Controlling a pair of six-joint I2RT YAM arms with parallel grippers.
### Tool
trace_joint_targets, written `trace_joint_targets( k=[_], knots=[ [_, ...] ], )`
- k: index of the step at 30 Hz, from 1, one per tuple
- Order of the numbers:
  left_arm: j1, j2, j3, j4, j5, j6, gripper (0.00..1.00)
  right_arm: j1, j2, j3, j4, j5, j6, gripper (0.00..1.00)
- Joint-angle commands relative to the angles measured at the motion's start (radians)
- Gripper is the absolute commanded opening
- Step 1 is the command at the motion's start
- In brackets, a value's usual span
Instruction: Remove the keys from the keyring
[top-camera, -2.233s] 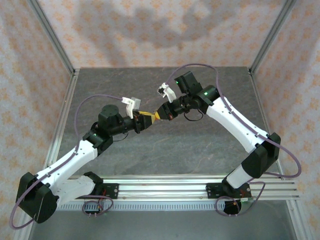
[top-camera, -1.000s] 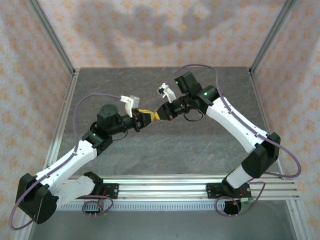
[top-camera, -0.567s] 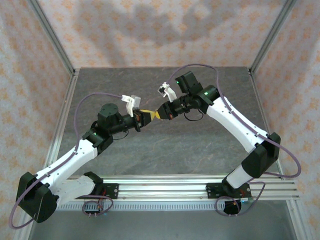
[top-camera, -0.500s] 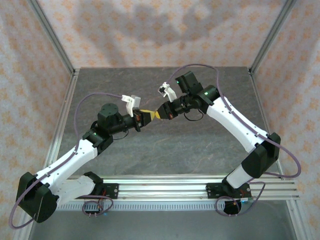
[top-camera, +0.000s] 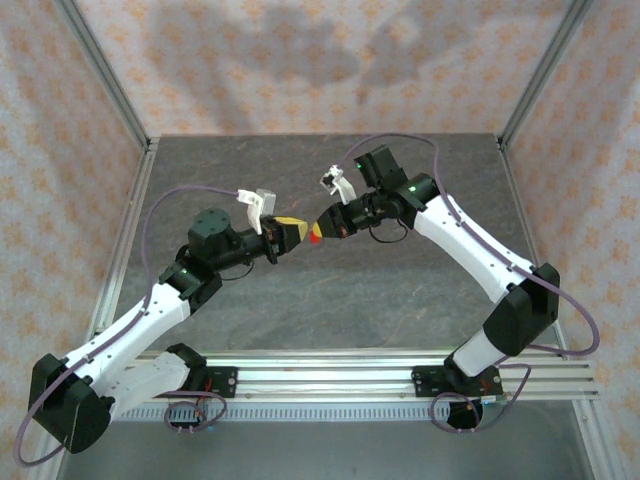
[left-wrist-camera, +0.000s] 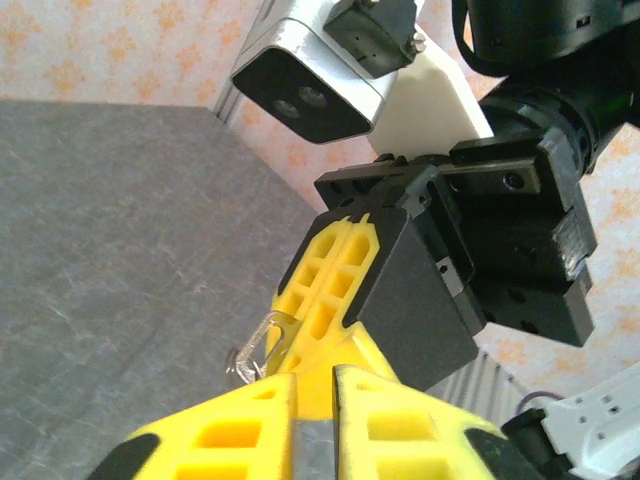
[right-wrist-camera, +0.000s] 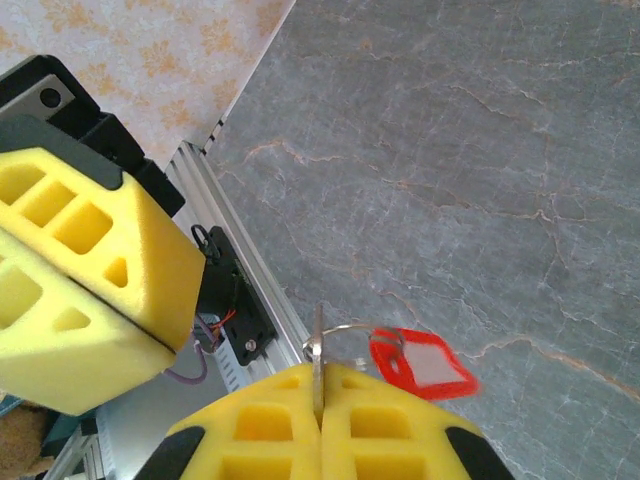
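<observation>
Keyring (right-wrist-camera: 422, 365) w/ pale label insert (right-wrist-camera: 430, 361)

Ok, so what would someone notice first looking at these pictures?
The two arms meet nearly tip to tip in mid-air above the grey table, left gripper facing right gripper. From the right gripper's shut yellow fingers a thin metal key sticks out, and a bright red tag dangles from its wire ring.

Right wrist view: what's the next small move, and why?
Probably open the left gripper and close it on the tag: the tag hangs free by its ring off the key, which the right gripper clamps; the left stands apart, slightly open.
</observation>
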Motion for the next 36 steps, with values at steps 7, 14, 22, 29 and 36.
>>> trace_joint_targets(
  k=[7,14,22,29,36],
  knots=[
    [-0.007,0.027,-0.008,0.066,0.015,-0.031,0.30,-0.003,-0.047,-0.008,0.034,-0.041,0.014,0.00],
    [-0.007,-0.039,-0.121,0.183,-0.098,-0.010,0.50,-0.004,-0.054,0.005,0.020,-0.042,0.008,0.00],
    [-0.009,-0.145,-0.250,0.296,-0.171,0.160,0.71,-0.004,-0.049,0.036,0.011,-0.128,0.011,0.00],
    [-0.007,-0.124,-0.229,0.324,-0.141,0.300,0.73,-0.001,-0.041,0.043,0.014,-0.225,0.016,0.00],
    [-0.007,-0.071,-0.199,0.378,-0.091,0.354,0.70,-0.002,-0.042,0.056,0.027,-0.271,0.032,0.00]
  ],
)
